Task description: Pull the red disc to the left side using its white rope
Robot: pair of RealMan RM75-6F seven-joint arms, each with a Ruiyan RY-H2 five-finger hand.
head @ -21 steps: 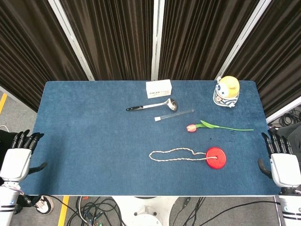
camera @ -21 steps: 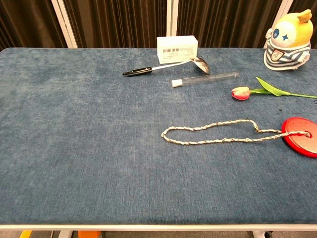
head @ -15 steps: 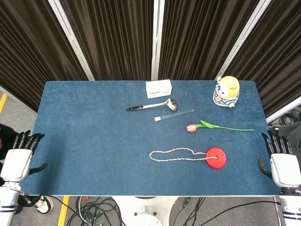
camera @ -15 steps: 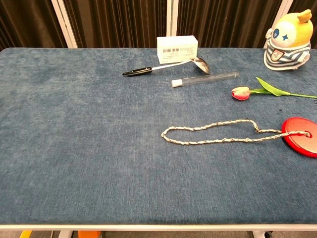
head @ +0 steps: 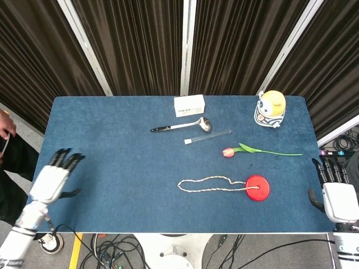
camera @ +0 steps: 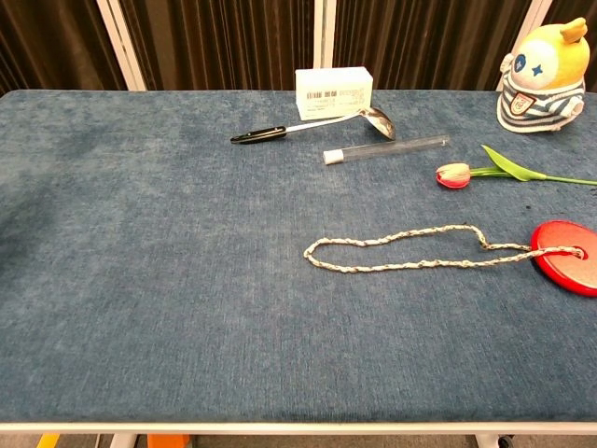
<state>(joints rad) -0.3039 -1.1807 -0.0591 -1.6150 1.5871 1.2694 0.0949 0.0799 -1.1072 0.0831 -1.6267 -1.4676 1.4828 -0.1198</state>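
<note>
A red disc [head: 258,188] [camera: 565,257] lies flat on the blue table, right of centre near the front. Its white rope [head: 210,184] [camera: 401,249] runs out leftward from the disc in a long closed loop. My left hand [head: 51,180] hovers over the table's left front edge, fingers spread, holding nothing, far left of the rope's end. My right hand [head: 335,196] hangs off the right edge with fingers apart and nothing in it. Neither hand shows in the chest view.
A ladle [head: 182,126], a clear tube [head: 207,136], a white box [head: 189,105], a tulip [head: 255,150] and a yellow plush toy [head: 270,109] lie toward the back half. Dark curtains stand behind the table. A person stands at the far left [head: 7,147].
My left hand has moved right, from beside the table's left front corner to over its edge. The right hand, disc and rope stay put.
</note>
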